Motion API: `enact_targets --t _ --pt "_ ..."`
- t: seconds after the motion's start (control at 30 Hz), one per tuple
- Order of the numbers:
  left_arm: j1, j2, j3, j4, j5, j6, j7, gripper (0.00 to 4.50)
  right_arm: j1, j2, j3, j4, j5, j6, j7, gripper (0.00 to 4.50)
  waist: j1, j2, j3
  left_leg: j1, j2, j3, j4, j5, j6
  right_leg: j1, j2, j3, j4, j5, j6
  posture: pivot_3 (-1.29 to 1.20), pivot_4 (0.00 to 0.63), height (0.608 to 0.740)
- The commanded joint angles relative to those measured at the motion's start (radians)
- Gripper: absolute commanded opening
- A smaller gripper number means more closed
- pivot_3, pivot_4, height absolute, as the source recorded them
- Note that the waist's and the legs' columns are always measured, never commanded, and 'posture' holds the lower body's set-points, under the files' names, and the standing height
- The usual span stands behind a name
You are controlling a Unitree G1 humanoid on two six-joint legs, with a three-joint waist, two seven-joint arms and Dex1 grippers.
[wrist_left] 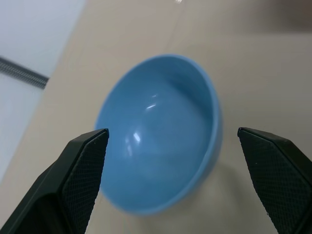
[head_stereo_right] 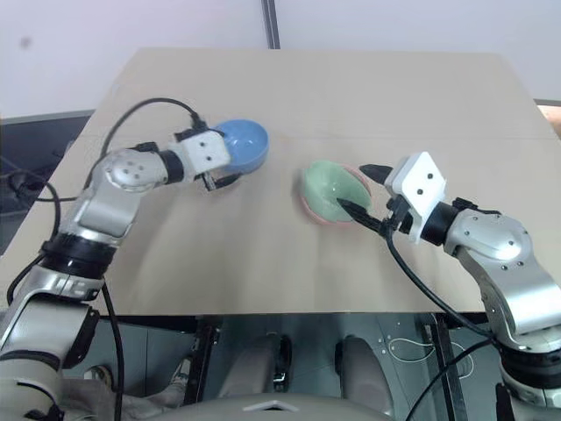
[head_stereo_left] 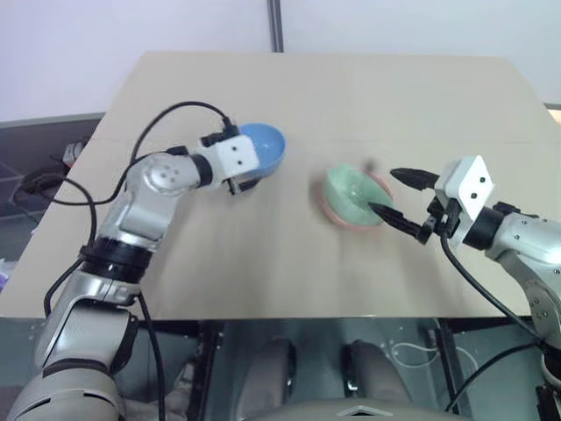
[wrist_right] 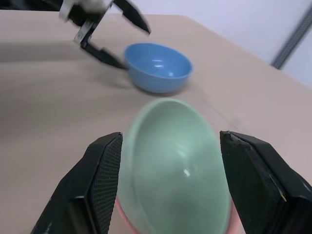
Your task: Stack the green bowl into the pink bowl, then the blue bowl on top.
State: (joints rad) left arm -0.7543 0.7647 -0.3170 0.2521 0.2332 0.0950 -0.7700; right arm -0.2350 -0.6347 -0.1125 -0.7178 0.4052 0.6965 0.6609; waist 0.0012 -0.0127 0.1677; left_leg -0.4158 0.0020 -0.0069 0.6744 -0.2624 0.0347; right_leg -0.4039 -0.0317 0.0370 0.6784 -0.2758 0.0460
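Green bowl [head_stereo_left: 352, 195]: sits tilted inside the pink bowl [head_stereo_left: 383, 186], not fully seated; first stacking step looks done.
Blue bowl [head_stereo_left: 263, 149]: upright on the worktop [head_stereo_left: 351, 96], well apart from the stacked pair, towards the robot's left.
Left hand [wrist_left: 173, 141]: fingers spread wide, holding nothing, set either side of the blue bowl.
Right hand [head_stereo_left: 394, 197]: fingers apart, holding nothing, just beside the green bowl.
Handling: bowls look rigid, smooth, probably light and slippery; glossy finish suggests chipping risk.
Grip point: likely pinch the blue bowl's rim, one finger inside, one outside.
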Motion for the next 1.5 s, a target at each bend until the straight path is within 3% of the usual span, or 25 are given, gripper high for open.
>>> enact_targets --t 0.03,0.17,0.3,0.5,0.7,0.87,1.1,1.13,1.23,1.27,1.37,1.5 --pt "-0.044 -0.021 -0.063 0.080 0.096 -0.123 0.011 3.60 0.022 0.001 -0.037 -0.072 0.003 0.012 -0.059 3.65 0.000 0.000 0.000 0.000 0.000 0.000 0.000 0.000 0.000 0.000 0.000 0.000 0.000 0.000 0.000 0.00 0.150 0.740" --pt "-0.086 -0.060 -0.071 0.171 0.115 -0.177 0.006 1.72 0.064 -0.003 -0.067 -0.108 0.009 0.020 -0.096 3.65 -0.003 -0.001 0.000 -0.001 0.000 0.000 0.001 0.000 0.000 0.000 -0.001 0.000 0.000 0.000 0.000 0.00 0.150 0.740" --pt "-0.115 -0.103 -0.027 0.184 0.050 -0.190 -0.028 0.19 0.094 -0.009 -0.091 -0.123 0.008 0.018 -0.117 3.65 -0.003 -0.001 0.001 -0.001 0.000 0.000 0.001 0.000 0.000 0.000 -0.001 0.000 0.000 0.000 0.000 0.00 0.150 0.740" --pt "-0.125 -0.165 0.054 -0.002 -0.173 -0.177 -0.195 0.19 0.162 -0.013 -0.160 -0.145 0.006 0.014 -0.145 3.65 -0.005 -0.001 0.001 -0.002 0.000 0.000 0.003 0.000 0.000 0.000 -0.001 0.000 0.000 0.000 0.000 0.00 0.150 0.740" --pt "-0.165 -0.212 0.029 -0.132 -0.286 -0.147 -0.353 0.19 0.394 0.000 -0.319 -0.247 0.023 0.021 -0.137 3.65 0.007 -0.001 0.000 -0.005 0.000 -0.003 0.008 0.000 0.000 0.001 -0.001 -0.003 0.001 0.000 0.000 0.00 0.150 0.740" --pt "-0.227 -0.254 -0.001 -0.075 -0.315 -0.179 -0.467 0.19 0.667 0.064 -0.505 -0.327 0.124 -0.018 -0.073 3.65 0.012 0.000 0.000 -0.001 0.001 -0.003 0.009 0.000 0.001 0.004 0.001 -0.002 0.002 0.000 0.001 0.00 0.150 0.740" --pt "-0.309 -0.310 -0.017 0.078 -0.331 -0.273 -0.609 0.19 0.830 0.096 -0.602 -0.329 0.266 -0.150 -0.090 3.65 0.000 0.000 0.000 0.003 0.001 -0.002 0.011 0.000 0.001 0.008 0.003 -0.002 0.002 0.000 0.001 0.00 0.150 0.740" --pt "-0.318 -0.320 -0.022 0.097 -0.335 -0.285 -0.636 0.87 0.841 0.094 -0.601 -0.329 0.277 -0.172 -0.094 3.65 -0.002 0.000 0.000 0.003 0.001 -0.003 0.011 0.000 0.001 0.008 0.003 -0.002 0.002 0.000 0.001 0.00 0.150 0.740" --pt "-0.326 -0.346 -0.023 0.132 -0.327 -0.341 -0.646 1.90 0.854 0.074 -0.582 -0.329 0.284 -0.203 -0.112 3.65 -0.007 0.000 0.000 0.002 0.001 -0.003 0.011 0.000 0.001 0.008 0.004 -0.002 0.002 0.000 0.001 0.00 0.150 0.740" --pt "-0.325 -0.352 -0.018 0.138 -0.319 -0.359 -0.633 2.59 0.853 0.066 -0.571 -0.329 0.287 -0.206 -0.118 3.65 -0.008 0.000 0.000 0.002 0.001 -0.003 0.011 0.000 0.001 0.008 0.004 -0.001 0.002 0.000 0.001 0.00 0.150 0.740" --pt "-0.313 -0.351 0.008 0.125 -0.333 -0.359 -0.619 3.96 0.835 0.047 -0.542 -0.329 0.302 -0.207 -0.143 3.65 -0.012 0.000 0.000 0.002 0.001 -0.003 0.011 0.000 0.001 0.008 0.004 -0.001 0.001 0.000 0.001 0.00 0.150 0.740" --pt "-0.253 -0.301 0.115 0.026 -0.427 -0.171 -0.553 3.96 0.746 0.010 -0.442 -0.311 0.301 -0.161 -0.172 3.65 -0.023 0.001 0.000 0.002 0.002 -0.003 0.011 0.000 0.001 0.008 0.004 0.000 0.002 0.000 0.001 0.00 0.150 0.740"
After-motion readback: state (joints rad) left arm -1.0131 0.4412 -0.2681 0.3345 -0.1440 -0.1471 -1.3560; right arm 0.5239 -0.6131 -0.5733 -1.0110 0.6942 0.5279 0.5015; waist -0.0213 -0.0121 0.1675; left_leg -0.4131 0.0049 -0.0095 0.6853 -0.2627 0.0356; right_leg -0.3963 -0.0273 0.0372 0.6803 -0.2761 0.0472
